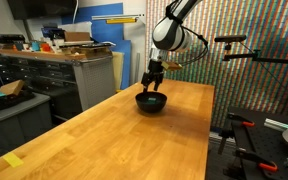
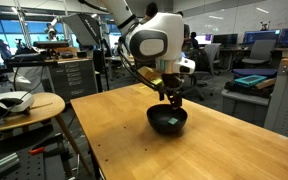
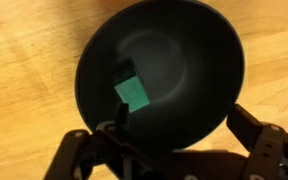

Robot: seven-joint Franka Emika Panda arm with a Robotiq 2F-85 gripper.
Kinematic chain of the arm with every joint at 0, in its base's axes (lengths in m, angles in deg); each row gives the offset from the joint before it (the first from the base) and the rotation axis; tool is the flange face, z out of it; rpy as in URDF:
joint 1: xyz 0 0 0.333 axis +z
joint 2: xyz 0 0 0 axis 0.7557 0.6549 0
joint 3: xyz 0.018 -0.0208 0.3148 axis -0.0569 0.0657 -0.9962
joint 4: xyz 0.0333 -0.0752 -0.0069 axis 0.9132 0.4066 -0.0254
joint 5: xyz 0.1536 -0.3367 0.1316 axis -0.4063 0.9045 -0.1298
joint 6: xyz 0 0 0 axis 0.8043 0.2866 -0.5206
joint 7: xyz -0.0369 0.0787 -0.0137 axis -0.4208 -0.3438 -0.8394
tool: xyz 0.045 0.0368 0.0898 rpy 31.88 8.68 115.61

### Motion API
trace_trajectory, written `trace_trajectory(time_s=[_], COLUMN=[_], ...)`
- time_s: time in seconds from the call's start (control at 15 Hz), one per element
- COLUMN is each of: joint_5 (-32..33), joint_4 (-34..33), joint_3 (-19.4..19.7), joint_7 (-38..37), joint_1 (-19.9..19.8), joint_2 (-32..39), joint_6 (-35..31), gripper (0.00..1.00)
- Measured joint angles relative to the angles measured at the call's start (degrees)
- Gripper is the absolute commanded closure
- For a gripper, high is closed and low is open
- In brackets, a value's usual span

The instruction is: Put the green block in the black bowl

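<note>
Green block [image 3: 134,92] lies inside black bowl [image 3: 194,60], apart from spread fingers [image 3: 267,150].

**Gripper above the bowl**

I see my gripper [image 2: 171,100] hanging directly over the black bowl [image 2: 164,127], fingertips just above its rim. The bowl sits on the wooden table [image 2: 124,135], near the far edge. A small round side table [image 2: 39,108] stands apart beside it.

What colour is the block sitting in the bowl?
Green; the block inside the black bowl shows best in the wrist view.
</note>
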Motion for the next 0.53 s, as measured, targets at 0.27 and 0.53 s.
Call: trace_trajectory(time_s=[0.27, 0.53], joint_5=[-0.21, 2.92], joint_4=[-0.03, 0.57], joint_3=[0.44, 2.69], joint_7=[-0.42, -2.58], joint_1=[0.2, 1.82], joint_2=[-4.66, -10.32], joint_6=[7.97, 14.43], gripper=[0.0, 0.0])
